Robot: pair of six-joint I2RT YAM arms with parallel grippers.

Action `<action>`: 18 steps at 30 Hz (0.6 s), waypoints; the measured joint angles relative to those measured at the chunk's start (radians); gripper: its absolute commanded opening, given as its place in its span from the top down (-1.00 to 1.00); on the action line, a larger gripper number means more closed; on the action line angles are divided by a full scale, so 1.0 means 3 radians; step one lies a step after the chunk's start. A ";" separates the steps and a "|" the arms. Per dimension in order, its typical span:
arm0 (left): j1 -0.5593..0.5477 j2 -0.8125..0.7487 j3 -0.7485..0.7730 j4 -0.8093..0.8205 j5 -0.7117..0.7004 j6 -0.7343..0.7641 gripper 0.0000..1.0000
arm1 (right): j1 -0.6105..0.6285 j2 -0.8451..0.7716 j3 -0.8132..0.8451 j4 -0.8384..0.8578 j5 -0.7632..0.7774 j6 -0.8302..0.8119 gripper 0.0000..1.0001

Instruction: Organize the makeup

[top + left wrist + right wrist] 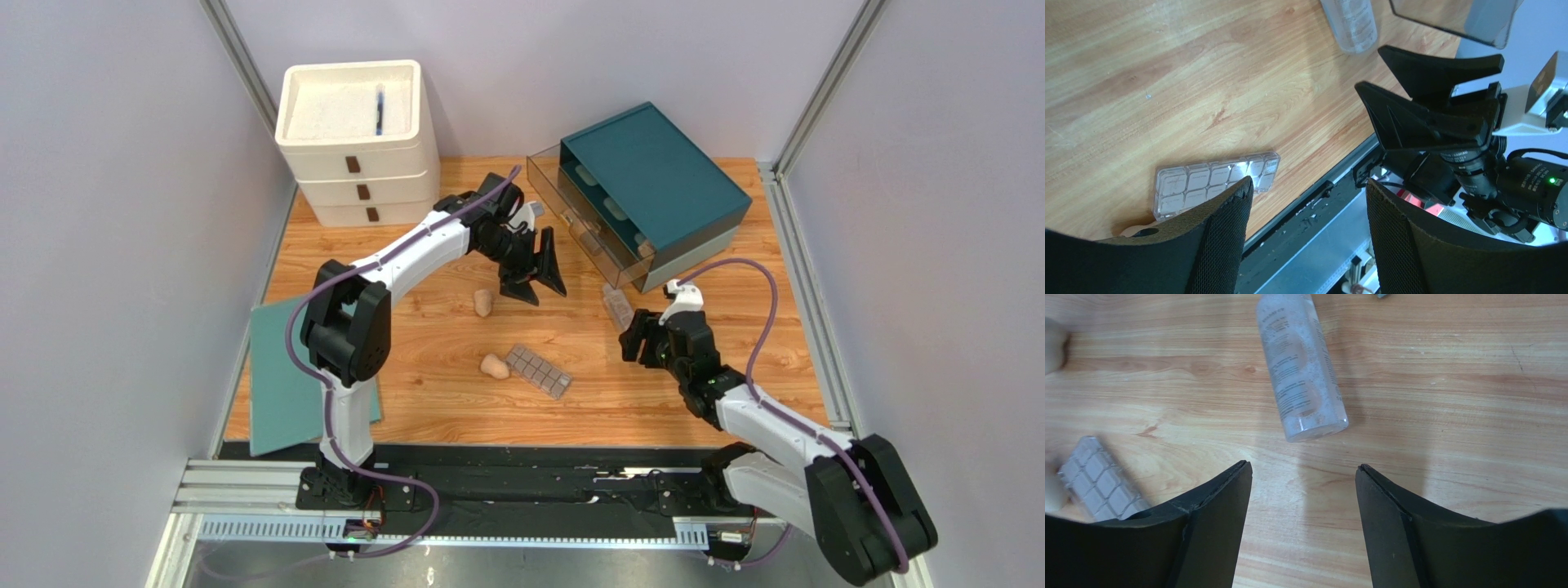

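A clear bottle [617,306] lies on the wooden table; in the right wrist view it lies [1300,367] just ahead of the fingers. A grey-brown gridded palette [540,370] lies mid-table and shows in both wrist views [1211,180] [1100,484]. Two beige sponges [483,301] [494,365] lie left of it. My left gripper [536,263] hovers open and empty above the table, near the upper sponge. My right gripper [638,337] is open and empty, just short of the bottle's base. The tube and the dropper bottle are out of view.
A teal drawer box [650,184] stands at the back right with a clear drawer [577,214] pulled out. A white stacked drawer unit [356,135] stands at the back left. A flat teal sheet [301,368] lies at the table's left edge.
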 measured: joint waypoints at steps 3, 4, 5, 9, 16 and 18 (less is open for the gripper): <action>0.0000 -0.0001 -0.0052 -0.0001 0.0041 0.0003 -0.44 | 0.0027 0.0243 0.0056 0.0092 0.0134 -0.0010 -0.35; 0.0004 -0.0001 -0.0055 -0.0001 0.0065 0.0005 -0.44 | 0.0032 0.0406 0.0137 0.0132 0.0181 -0.0015 -0.35; 0.0005 -0.0004 -0.0055 0.0001 0.0074 0.0006 -0.44 | 0.0032 0.0449 0.0161 0.0142 0.0189 -0.0017 -0.35; 0.0025 -0.0009 -0.0055 0.0031 0.0113 0.0006 -0.43 | 0.0042 0.0825 0.0416 0.0216 0.0277 -0.0027 -0.35; 0.0051 -0.0009 -0.0055 0.0061 0.0137 0.0004 -0.43 | 0.0045 0.1125 0.0585 0.0359 0.0253 -0.0039 -0.23; 0.0061 -0.0009 -0.0055 0.0069 0.0142 0.0000 -0.43 | 0.0047 0.1231 0.0636 0.0354 0.0214 -0.0039 -0.18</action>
